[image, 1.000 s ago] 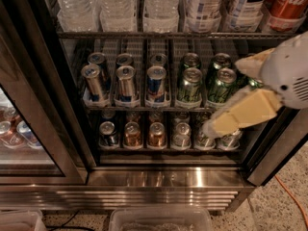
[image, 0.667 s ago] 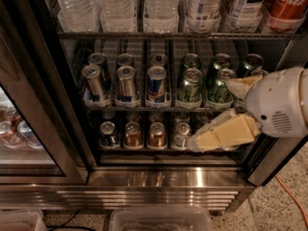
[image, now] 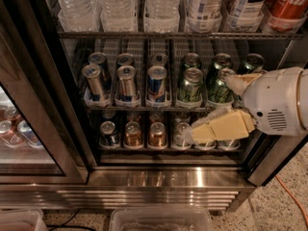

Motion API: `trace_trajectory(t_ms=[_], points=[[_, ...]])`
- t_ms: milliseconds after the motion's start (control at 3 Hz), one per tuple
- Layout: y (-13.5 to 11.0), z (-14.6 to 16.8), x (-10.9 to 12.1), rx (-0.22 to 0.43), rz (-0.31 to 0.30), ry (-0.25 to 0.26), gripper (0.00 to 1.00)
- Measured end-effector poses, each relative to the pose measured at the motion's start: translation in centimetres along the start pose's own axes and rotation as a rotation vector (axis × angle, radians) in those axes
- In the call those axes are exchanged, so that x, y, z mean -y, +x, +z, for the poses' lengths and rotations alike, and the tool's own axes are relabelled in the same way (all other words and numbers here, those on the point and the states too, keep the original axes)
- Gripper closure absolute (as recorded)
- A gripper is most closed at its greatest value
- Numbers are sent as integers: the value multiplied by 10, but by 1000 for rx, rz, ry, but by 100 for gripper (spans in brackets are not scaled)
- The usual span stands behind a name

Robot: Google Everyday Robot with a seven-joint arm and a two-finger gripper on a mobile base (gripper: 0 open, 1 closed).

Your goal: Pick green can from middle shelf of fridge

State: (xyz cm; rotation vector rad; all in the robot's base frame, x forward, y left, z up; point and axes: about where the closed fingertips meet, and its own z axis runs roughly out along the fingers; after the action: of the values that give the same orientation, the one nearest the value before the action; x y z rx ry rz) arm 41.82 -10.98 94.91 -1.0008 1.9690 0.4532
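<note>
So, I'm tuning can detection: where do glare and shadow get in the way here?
Camera view: strong glare streaks the steel base. The green cans have shiny tops but dim sides. The lower cans sit in deeper shadow. The pale gripper, open at the right in front of the middle shelf, is brightly lit and hides cans behind it.

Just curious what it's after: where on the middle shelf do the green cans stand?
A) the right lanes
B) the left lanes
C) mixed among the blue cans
A: the green cans fill the right lanes of the middle shelf, with the pincer at the right just in front of them.
</note>
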Motion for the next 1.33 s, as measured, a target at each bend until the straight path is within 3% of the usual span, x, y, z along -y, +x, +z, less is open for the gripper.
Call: trace_trajectory(t_ms=[333,667,1000,1333], points=[[2,10,2,39,45,42,0],[19,46,-26,87,124,86,0],[37,82,-49,102,125,148,0],[40,92,-22,166,175,280,0]])
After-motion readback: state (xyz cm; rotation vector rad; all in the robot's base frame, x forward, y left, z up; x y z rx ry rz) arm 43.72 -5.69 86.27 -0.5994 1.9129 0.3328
